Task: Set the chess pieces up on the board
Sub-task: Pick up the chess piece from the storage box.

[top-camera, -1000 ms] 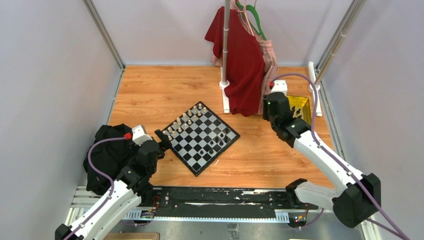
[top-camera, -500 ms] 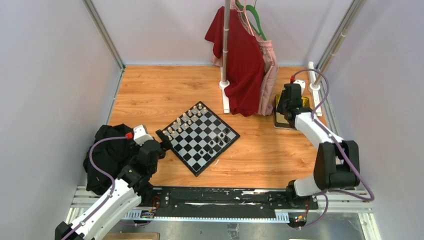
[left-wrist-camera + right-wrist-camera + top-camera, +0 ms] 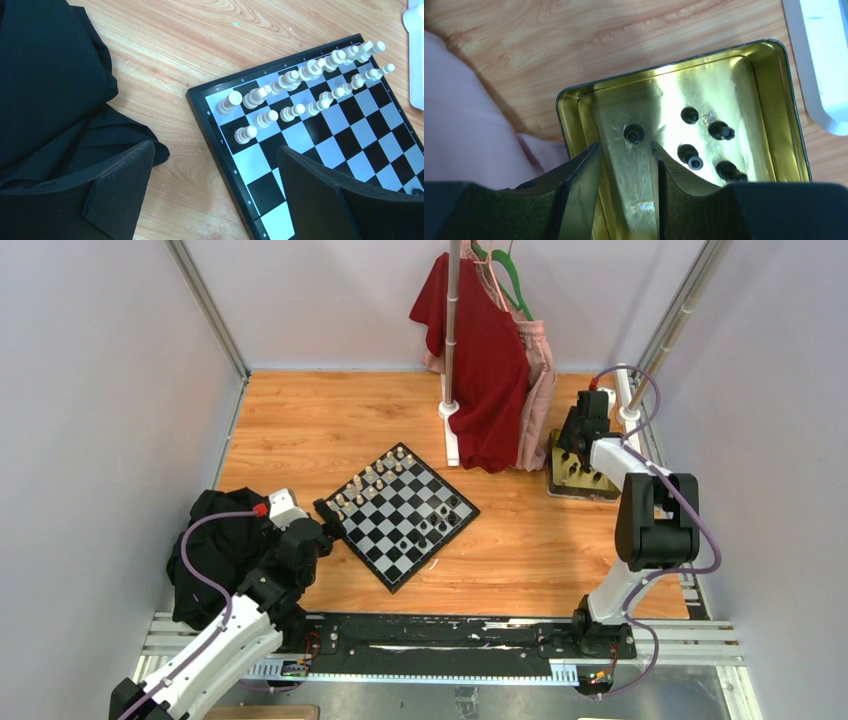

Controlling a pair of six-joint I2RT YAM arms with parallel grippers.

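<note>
At far left lies a soft, crumpled black cloth (image 3: 45, 75), and just beside it the left gripper (image 3: 215, 152) hangs with its matte black pads spread wide and nothing between them, over the near corner of the small, stiff checkered chessboard with a thin black rim (image 3: 390, 540). The tiny turned cream chessmen (image 3: 300, 85) stand in two rows along its far-left edge, and a few tiny black chessmen (image 3: 435, 525) stand near the right corner. Past a hanging red shirt (image 3: 485, 370) and a pink garment (image 3: 540, 370), the glossy gold-coloured metal tray (image 3: 724, 85) holds about six loose black pieces (image 3: 634, 133). The right gripper (image 3: 625, 146) hovers over it, its pads a narrow gap apart and pinching nothing. These pieces look light, hard and smooth, so they would probably skid on the slick tray floor or tip over. A gentle pinch across the body, low and centred, looks safest.
</note>
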